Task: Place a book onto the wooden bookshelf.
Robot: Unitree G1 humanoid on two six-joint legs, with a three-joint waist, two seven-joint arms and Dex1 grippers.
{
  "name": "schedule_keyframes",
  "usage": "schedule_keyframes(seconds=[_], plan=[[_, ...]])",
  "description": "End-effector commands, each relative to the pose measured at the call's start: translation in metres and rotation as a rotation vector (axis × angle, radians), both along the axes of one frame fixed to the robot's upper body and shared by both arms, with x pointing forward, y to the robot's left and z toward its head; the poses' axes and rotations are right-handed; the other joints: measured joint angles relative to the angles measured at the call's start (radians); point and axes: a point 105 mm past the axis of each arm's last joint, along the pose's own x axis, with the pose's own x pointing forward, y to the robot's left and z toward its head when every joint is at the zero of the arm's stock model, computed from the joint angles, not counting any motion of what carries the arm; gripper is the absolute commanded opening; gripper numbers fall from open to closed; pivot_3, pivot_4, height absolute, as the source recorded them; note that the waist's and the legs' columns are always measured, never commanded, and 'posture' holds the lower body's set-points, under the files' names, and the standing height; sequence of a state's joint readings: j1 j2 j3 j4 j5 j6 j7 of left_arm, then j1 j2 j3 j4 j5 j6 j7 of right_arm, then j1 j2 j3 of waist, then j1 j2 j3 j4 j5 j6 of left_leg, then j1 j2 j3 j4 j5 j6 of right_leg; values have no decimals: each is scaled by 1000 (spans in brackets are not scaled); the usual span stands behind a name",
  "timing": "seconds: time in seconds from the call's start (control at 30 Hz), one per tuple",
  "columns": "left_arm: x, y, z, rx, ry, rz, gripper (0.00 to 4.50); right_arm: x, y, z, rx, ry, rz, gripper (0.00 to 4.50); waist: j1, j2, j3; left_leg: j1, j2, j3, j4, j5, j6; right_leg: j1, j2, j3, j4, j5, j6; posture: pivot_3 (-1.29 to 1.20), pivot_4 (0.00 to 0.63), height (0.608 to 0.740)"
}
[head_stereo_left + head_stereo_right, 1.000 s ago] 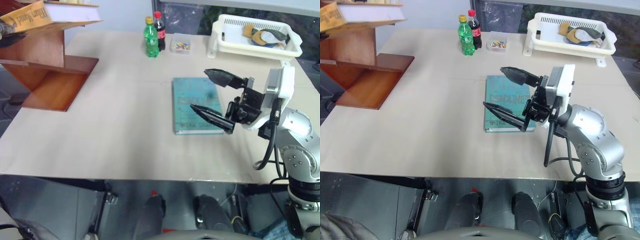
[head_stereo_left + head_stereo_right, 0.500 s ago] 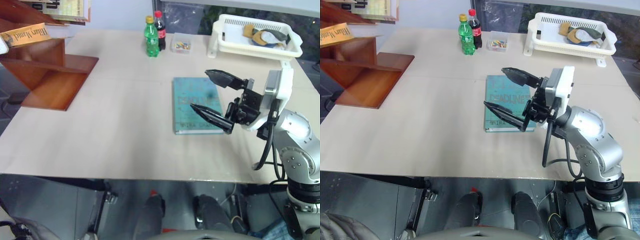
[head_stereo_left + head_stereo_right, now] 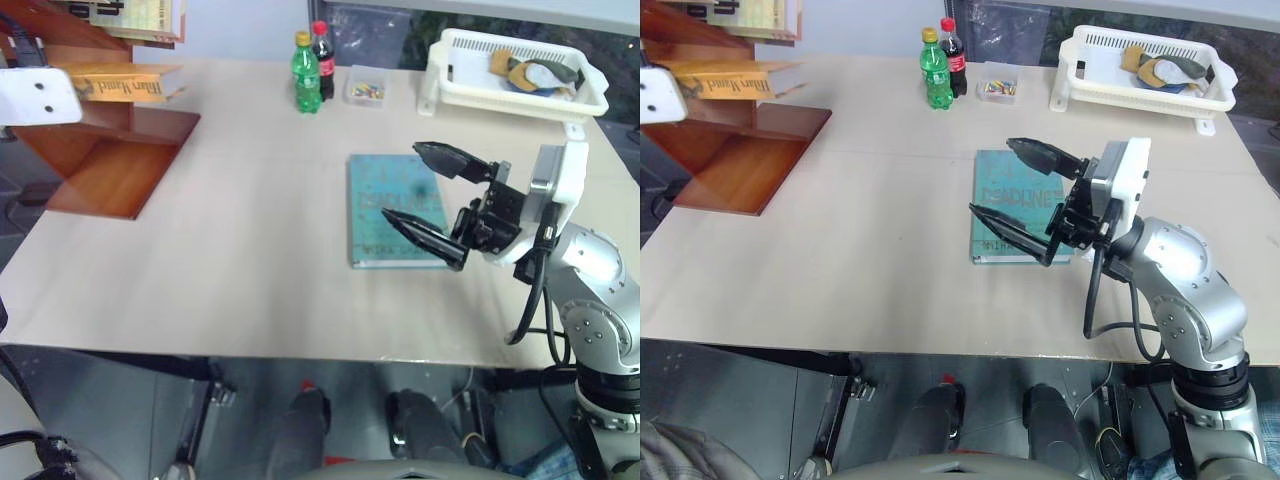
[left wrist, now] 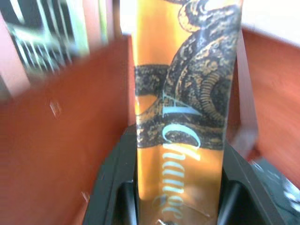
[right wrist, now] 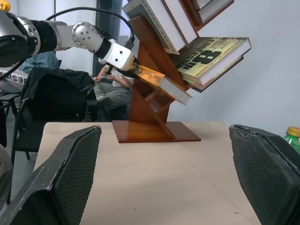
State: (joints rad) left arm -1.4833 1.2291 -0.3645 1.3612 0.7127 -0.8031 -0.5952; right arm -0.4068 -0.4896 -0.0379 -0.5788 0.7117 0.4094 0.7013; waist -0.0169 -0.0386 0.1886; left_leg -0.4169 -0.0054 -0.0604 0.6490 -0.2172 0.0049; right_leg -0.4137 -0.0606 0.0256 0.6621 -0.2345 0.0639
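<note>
Left claw [image 4: 178,206], fingertips hidden, pinches the book [image 4: 185,93]; right claw [image 3: 432,190] spread wide.

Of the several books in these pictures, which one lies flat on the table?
The thin teal-blue book, under the open right gripper. The thick orange-yellow book is held by the left gripper at the reddish-brown wooden bookshelf.

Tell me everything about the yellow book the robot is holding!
The book is thick, with an orange-yellow cover, a dark snake-like pattern, and pale and dark letters on the spine. The left pincer is shut on one end, holding it tilted in a slot of the wooden bookshelf, under other books.
</note>
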Motion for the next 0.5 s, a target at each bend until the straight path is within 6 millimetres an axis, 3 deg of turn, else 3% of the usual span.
schedule_keyframes(seconds=[0.03,0.3,0.5], plan=[[-4,-6,22,0,-78,-34,1030,-8,-4,10,9,-57,-7,4500,-1,0,0,0,0,0,0,0,0,0,0,0,0,0,0,0,150,740],[-5,-8,15,-101,-27,-50,1030,-7,-6,9,6,-52,-18,4500,-3,-1,0,0,0,0,0,0,0,0,0,0,0,0,0,0,150,740],[-6,2,15,-115,-45,1,1030,-8,-8,9,1,-47,-28,4500,-3,-1,0,0,0,0,0,0,0,0,0,0,0,0,0,0,150,740]])
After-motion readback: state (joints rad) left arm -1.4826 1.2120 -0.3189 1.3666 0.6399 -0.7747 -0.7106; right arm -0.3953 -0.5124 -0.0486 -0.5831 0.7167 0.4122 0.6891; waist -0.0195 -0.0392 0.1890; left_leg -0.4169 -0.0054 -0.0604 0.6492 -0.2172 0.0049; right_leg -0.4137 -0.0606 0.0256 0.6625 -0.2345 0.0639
